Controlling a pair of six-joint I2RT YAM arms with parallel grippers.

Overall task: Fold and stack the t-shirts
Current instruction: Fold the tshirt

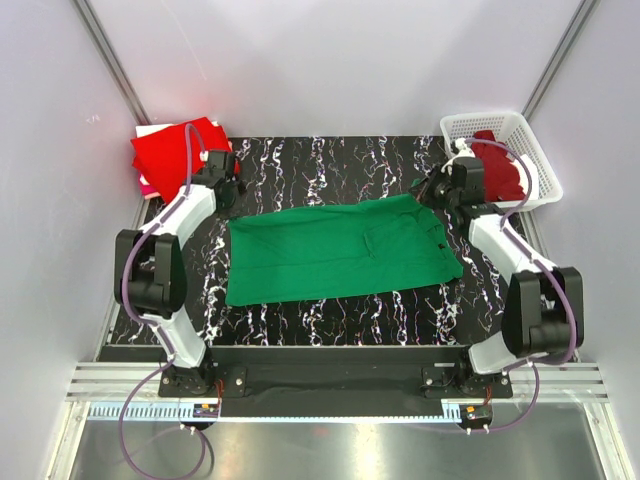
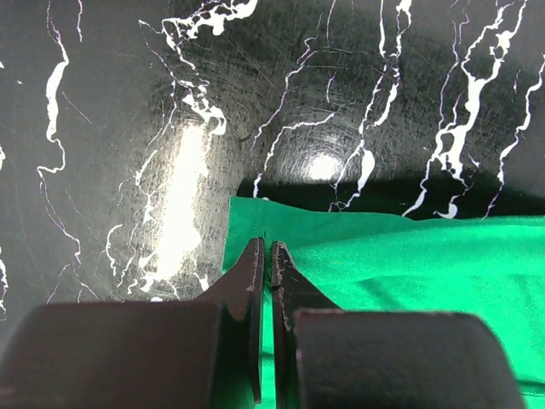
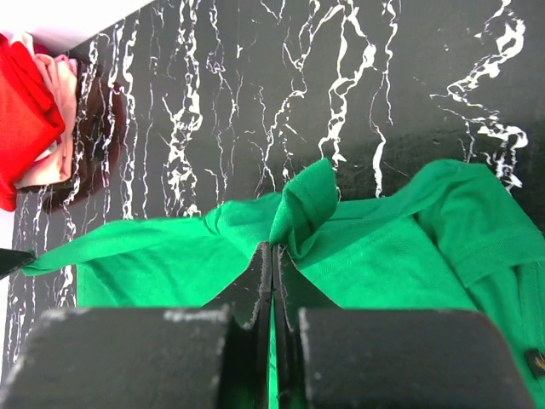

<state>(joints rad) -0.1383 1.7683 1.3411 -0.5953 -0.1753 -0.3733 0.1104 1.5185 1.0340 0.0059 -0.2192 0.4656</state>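
An emerald green t-shirt (image 1: pixel 335 250) lies spread across the middle of the black marbled table. My left gripper (image 1: pixel 235 200) sits at its far left corner, shut on the green hem (image 2: pixel 266 251). At the shirt's far right corner my right gripper (image 1: pixel 424 192) is shut on a bunched fold of the green cloth (image 3: pixel 272 251), which puckers up just past the fingertips. A folded bright red t-shirt (image 1: pixel 175 150) lies at the back left on top of a pale pink one (image 3: pixel 60 111). A dark maroon t-shirt (image 1: pixel 497 165) sits in the basket.
The white plastic lattice basket (image 1: pixel 530 135) stands at the back right corner, close behind the right wrist. Grey walls close in the table on three sides. The arm bases are bolted at the near edge (image 1: pixel 330 378).
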